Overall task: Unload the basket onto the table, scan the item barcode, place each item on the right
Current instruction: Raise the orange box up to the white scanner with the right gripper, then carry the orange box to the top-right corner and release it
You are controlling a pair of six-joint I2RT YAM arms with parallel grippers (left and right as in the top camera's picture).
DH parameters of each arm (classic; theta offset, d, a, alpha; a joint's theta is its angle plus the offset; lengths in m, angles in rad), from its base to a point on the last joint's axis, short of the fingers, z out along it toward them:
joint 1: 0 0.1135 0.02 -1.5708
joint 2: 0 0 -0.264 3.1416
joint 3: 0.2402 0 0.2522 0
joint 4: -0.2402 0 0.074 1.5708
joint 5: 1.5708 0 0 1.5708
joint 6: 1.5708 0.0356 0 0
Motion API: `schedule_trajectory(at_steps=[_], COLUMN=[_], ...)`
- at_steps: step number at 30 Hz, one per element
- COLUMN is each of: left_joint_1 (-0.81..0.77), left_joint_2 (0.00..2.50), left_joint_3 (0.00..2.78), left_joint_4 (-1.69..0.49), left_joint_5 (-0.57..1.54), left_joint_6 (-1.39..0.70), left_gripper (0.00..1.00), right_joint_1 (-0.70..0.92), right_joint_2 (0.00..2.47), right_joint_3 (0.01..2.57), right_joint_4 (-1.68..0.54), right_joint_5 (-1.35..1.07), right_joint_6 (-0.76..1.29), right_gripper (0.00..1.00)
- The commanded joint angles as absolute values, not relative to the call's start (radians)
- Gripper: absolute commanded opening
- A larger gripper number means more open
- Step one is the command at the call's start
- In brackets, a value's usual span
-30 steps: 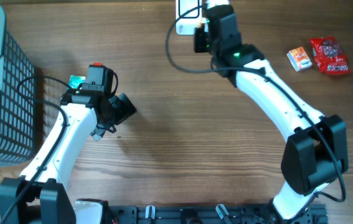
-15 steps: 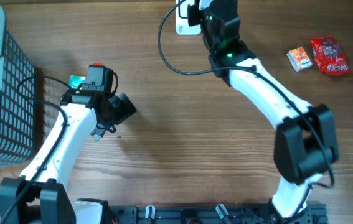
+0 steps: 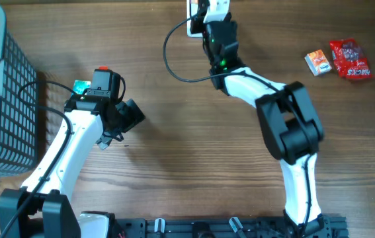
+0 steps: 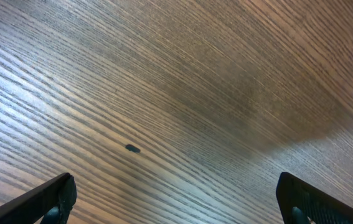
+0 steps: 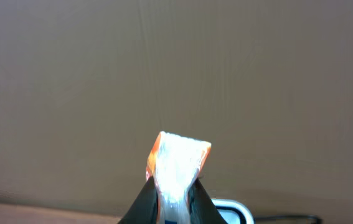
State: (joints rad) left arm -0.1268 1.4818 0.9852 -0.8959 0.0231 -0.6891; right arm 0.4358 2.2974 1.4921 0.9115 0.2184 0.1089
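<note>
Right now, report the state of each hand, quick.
Left hand: open, holding nothing.
Right hand: closed on a small packet.

Your overhead view straight down on the brown wood-grain table (image 3: 174, 172), left wrist view close over that same tabletop, right wrist view facing outward at a plain grey-brown backdrop (image 5: 257, 74).
</note>
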Motion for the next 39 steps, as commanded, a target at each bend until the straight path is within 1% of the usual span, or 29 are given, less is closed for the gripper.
schedule_trajectory(at_steps=[1,7,16,24,26,29,35,39], left_joint_1=[-0.121,-0.121,-0.121,-0.121,-0.121,-0.121,-0.121,-0.121], left_joint_2=[1.47,1.47,1.47,1.47,1.47,1.47,1.47,1.47], left_joint_3=[0.98,0.98,0.979,0.98,0.98,0.98,0.979,0.979], left_joint_4=[-0.894,-0.894,-0.894,-0.879,-0.879,-0.879,-0.863,-0.855], left_joint_5=[0.01,0.01,0.01,0.01,0.01,0.009,0.009,0.01], left_joint_6=[-0.688,-0.688,-0.688,-0.689,-0.688,-0.688,-0.688,-0.688], left_gripper=[1.0,1.0,1.0,1.0,1.0,1.0,1.0,1.0], right_joint_1=[0.43,0.417,0.342,0.34,0.34,0.341,0.339,0.32], right_joint_2=[2.35,2.375,2.379,2.379,2.378,2.368,2.326,2.323], right_joint_3=[1.491,1.491,1.491,1.491,1.491,1.491,1.491,1.491], right_joint_4=[0.947,0.951,0.918,0.915,0.935,0.94,0.93,0.952], right_joint_5=[0.233,0.245,0.299,0.326,0.378,0.518,0.819,0.939], right_joint_6=[0.142,0.17,0.185,0.18,0.147,0.097,-0.119,-0.302], right_gripper=[0.04,0.05,0.04,0.04,0.04,0.04,0.04,0.04])
